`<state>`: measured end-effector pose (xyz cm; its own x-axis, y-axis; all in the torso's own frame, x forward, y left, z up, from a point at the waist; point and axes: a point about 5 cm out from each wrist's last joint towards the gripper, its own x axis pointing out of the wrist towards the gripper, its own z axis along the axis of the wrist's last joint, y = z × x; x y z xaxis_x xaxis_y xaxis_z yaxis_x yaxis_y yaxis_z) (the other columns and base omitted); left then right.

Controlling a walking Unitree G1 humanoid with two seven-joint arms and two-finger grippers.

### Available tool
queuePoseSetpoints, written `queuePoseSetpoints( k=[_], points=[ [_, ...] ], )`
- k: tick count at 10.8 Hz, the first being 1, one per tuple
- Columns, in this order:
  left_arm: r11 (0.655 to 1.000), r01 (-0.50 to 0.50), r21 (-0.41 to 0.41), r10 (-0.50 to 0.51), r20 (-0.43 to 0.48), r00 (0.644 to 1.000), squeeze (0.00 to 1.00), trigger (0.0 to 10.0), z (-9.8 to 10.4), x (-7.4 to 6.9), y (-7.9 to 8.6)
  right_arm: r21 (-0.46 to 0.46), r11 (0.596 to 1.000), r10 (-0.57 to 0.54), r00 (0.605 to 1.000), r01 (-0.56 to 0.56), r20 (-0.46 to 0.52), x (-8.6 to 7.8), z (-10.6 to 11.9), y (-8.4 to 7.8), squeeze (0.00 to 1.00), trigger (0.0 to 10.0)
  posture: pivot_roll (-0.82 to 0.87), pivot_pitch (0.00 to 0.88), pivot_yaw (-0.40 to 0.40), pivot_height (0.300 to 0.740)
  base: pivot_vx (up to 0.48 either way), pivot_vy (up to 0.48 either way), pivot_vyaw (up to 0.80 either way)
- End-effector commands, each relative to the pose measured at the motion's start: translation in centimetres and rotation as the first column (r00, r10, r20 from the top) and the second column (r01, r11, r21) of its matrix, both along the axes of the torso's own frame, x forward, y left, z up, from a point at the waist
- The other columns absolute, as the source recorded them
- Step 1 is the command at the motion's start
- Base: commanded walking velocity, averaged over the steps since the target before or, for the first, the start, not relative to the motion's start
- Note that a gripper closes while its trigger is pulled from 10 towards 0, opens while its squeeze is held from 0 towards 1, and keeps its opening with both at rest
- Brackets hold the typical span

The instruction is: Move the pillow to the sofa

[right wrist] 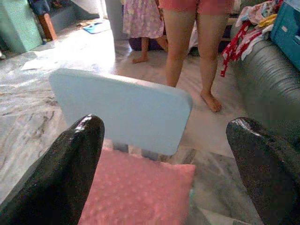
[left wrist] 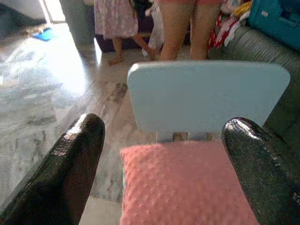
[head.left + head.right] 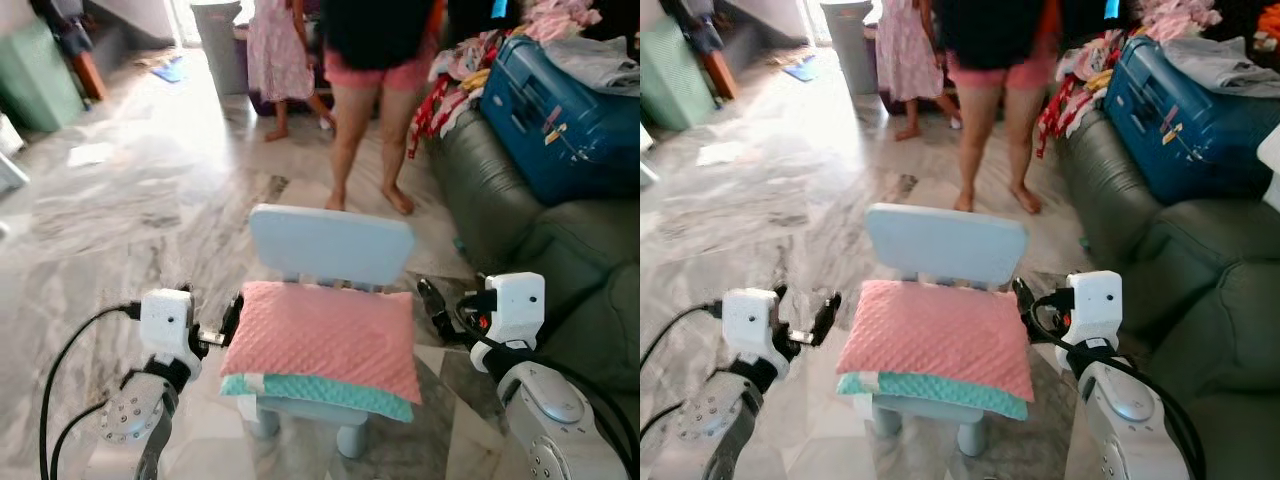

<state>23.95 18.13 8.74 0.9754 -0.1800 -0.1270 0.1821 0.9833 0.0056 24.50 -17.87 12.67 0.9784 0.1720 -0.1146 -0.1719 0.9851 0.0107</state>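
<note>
Pink pillow (image 3: 325, 338) flat on chair (image 3: 330, 242)

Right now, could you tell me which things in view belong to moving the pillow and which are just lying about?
Belongs to the job:
pink pillow on the small blue chair
green sofa
left tool, open
right tool, open

Just about:
blue suitcase on the sofa
clothes pile
two people standing beyond the chair
</note>
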Motion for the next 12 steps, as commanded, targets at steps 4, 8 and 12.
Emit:
queuePoseSetpoints(
  k=[4,8,12],
  points=[
    [0.999,-0.038,0.02,0.04,-0.081,0.996,0.0,10.0,-1.9,-1.8,1.3,0.015,1.0,-0.022,0.996,0.023,-0.086,-1.0,-1.4,-0.6,0.0,10.0,-0.19,0.137,-0.003,0.74,0.0,0.0,0.0],
    [0.999,-0.036,0.034,0.04,-0.124,0.991,0.0,10.0,-2.9,-3.1,1.8,0.005,1.0,-0.003,0.993,0.004,-0.12,-2.0,-1.9,-0.7,0.0,10.0,-0.19,0.16,-0.015,0.74,0.0,0.0,0.0],
    [0.999,-0.025,0.033,0.03,-0.129,0.991,0.0,10.0,-3.0,-3.4,1.8,-0.01,1.0,0.001,0.99,-0.002,-0.143,-2.7,-2.4,-0.7,0.0,10.0,-0.19,0.166,-0.013,0.74,0.0,0.0,0.0]
  ],
)
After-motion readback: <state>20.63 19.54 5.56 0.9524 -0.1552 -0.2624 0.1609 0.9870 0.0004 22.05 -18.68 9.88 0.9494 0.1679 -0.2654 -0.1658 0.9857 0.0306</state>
